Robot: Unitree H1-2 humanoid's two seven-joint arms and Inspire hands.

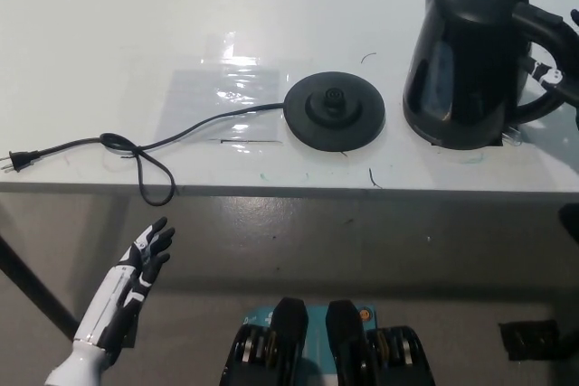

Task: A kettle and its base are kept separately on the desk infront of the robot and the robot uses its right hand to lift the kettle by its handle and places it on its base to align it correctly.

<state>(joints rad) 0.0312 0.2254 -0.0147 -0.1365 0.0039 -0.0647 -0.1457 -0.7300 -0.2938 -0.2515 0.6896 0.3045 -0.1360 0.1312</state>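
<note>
Item count on counter (109, 24)
1 kettle (461, 61), 1 base (335, 111), 1 power cord (136, 146) with plug, 1 clear plastic sheet (222, 88).

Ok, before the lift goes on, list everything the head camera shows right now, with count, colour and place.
kettle: one, black, upright on the desk's right part, apart from the base, handle towards the right edge.
base: one, black, round, flat near the desk's middle, left of the kettle.
cord: one, black, running left from the base, looping at the near edge.
plug: one, black, at the cord's far left end.
desk: one, white.
left hand: white with dark fingers, open, resting below the desk edge at lower left.
right hand: black, barely in view at the right edge by the handle; grip unclear.
</note>
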